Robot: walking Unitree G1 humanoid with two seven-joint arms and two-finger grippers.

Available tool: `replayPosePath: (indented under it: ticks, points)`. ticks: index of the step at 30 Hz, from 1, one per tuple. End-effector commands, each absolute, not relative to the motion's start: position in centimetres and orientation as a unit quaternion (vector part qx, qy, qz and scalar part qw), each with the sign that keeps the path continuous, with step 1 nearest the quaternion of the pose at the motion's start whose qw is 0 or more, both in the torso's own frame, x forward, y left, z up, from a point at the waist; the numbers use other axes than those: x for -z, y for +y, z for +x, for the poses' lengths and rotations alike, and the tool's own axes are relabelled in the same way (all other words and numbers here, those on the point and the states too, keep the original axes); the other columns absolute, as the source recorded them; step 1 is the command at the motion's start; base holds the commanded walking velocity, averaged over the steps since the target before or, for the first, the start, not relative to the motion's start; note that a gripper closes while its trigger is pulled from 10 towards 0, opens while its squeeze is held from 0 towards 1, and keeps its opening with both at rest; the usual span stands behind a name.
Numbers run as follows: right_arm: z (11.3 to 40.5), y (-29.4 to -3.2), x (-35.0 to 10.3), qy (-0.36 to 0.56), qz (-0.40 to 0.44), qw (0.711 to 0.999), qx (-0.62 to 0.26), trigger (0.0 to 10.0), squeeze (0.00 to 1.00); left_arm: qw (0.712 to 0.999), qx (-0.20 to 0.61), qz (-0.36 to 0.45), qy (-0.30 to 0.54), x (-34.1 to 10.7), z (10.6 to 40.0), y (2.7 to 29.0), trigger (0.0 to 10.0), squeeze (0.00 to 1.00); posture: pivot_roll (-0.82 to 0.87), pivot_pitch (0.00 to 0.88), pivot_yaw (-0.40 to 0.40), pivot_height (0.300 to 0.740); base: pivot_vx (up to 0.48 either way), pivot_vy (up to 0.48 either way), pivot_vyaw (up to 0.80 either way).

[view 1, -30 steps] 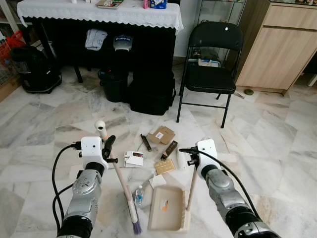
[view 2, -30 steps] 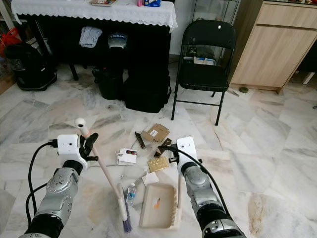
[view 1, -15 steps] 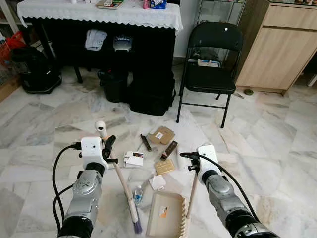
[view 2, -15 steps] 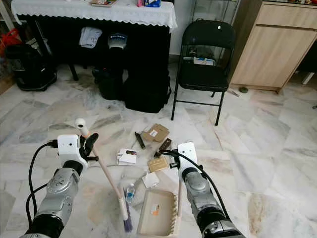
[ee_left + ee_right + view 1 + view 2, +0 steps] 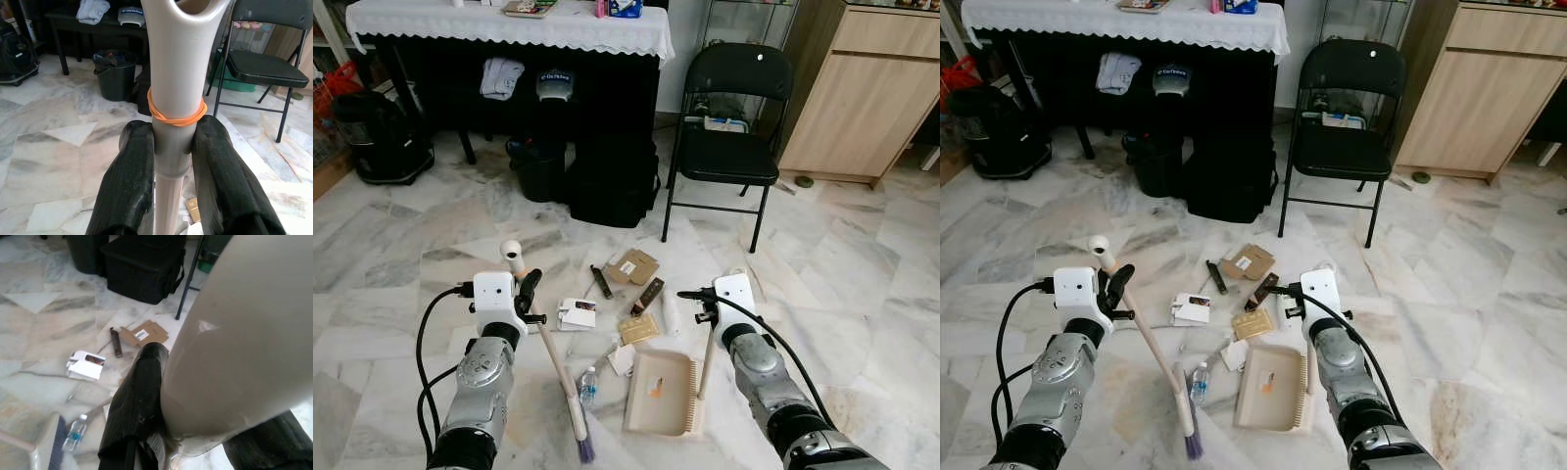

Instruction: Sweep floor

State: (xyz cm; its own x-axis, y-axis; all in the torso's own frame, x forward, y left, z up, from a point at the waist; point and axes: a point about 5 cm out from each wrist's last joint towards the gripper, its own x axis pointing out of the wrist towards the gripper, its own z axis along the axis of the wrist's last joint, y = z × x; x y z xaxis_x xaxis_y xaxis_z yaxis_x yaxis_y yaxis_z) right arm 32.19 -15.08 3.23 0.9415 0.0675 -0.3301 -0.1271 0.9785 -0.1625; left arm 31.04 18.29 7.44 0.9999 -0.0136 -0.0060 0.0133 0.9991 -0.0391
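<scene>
Your dustpan (image 5: 661,393) has shifted since half a second ago: it now sits farther to the right and closer to the litter, its open mouth just short of the small tan box (image 5: 638,329). You have also carried the right gripper (image 5: 703,311) slightly rightward, fingers clamped on the dustpan's upright handle (image 5: 705,351). The left gripper (image 5: 171,147) has not moved; both black fingers (image 5: 131,171) pinch the broom (image 5: 554,358) just below an orange rubber band (image 5: 177,115). The broom slants down to your right, its purple bristles (image 5: 584,450) resting on the marble floor (image 5: 391,245).

Litter lies between the two tools: a small water bottle (image 5: 587,386) just beside the broom's lower end, a white card (image 5: 577,312), a flattened cardboard piece (image 5: 632,265), and two dark sticks (image 5: 601,281). A white scrap (image 5: 621,359) touches the dustpan's left front corner.

Ahead, a black folding chair (image 5: 732,137) stands beside a wooden cabinet (image 5: 857,93). Under the lace-covered table (image 5: 509,26) you have a black case (image 5: 612,181), a dark bucket (image 5: 536,168) and, far left, a vacuum cleaner (image 5: 377,132). Open floor stretches to your right of the dustpan and to your left of the broom.
</scene>
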Motion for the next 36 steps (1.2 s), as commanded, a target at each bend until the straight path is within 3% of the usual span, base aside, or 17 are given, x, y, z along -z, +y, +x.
replayPosePath:
  ticks: [1, 12, 22, 36]
  points:
    - [32.1, -15.1, -3.0, 0.167, -0.086, 0.981, -0.048, 10.0, 0.0, 1.0, 0.013, -0.019, -0.012, -8.1, 31.1, 18.2, 10.0, 0.0, 0.04, 0.0, -0.052, 0.74, 0.0, 0.0, 0.0]
    - [31.5, -15.2, -2.2, 0.183, -0.076, 0.979, -0.043, 10.0, 0.0, 1.0, 0.014, -0.022, -0.009, -8.0, 31.1, 18.4, 10.0, 0.0, 0.04, 0.0, -0.049, 0.74, 0.0, 0.0, 0.0]
    - [31.4, -15.1, -2.0, 0.187, -0.076, 0.979, -0.042, 10.0, 0.0, 0.994, 0.006, -0.112, 0.0, -7.6, 31.5, 19.0, 10.0, 0.0, 0.05, 0.0, -0.051, 0.74, 0.0, 0.0, 0.0]
    - [31.3, -15.1, -1.9, 0.187, -0.077, 0.978, -0.046, 10.0, 0.0, 0.965, 0.147, -0.216, 0.029, -7.2, 30.8, 18.2, 10.0, 0.0, 0.05, 0.0, -0.059, 0.74, 0.0, 0.0, 0.0]
